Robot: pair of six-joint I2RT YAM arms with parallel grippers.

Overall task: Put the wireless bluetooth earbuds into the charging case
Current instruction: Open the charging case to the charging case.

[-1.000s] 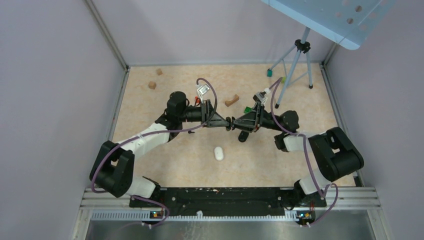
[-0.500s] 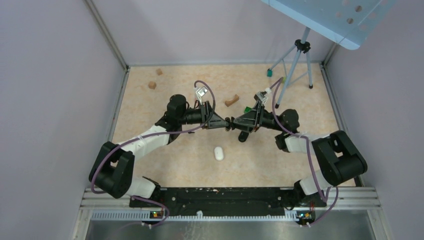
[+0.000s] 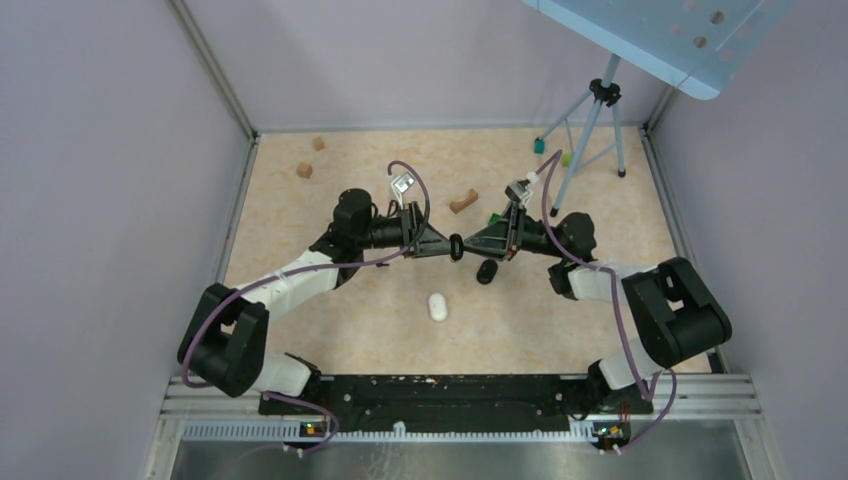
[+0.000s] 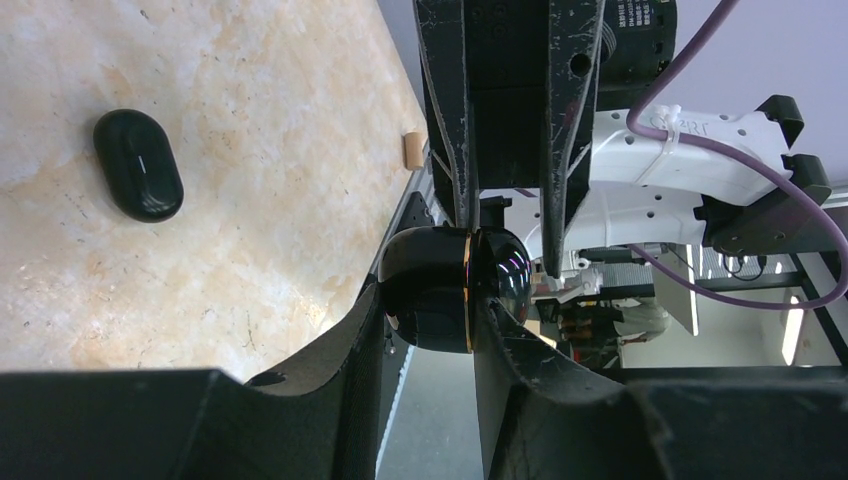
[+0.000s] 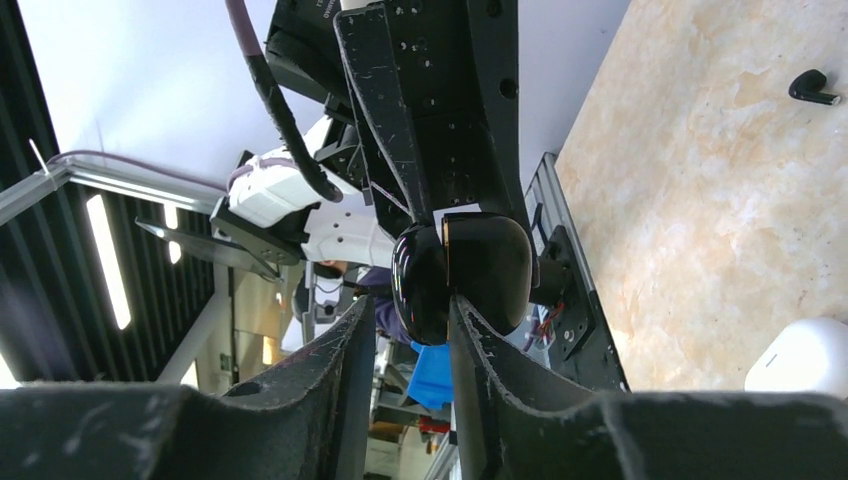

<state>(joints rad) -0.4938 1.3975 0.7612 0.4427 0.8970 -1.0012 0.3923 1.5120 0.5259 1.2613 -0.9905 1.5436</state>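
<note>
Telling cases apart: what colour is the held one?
Glossy black case with a gold seam, clearest in left wrist view.

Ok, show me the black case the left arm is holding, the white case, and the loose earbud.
black case (image 4: 440,290): left wrist view, glossy shell beside the gold seam.
white case (image 3: 437,306): top external view, middle of its upper face.
loose earbud (image 5: 806,86): right wrist view, its rounded head.

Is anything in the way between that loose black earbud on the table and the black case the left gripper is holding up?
No object lies between the earbud and the black case, but the case looks shut along its gold seam, pinched by the fingers of the left gripper.
</note>
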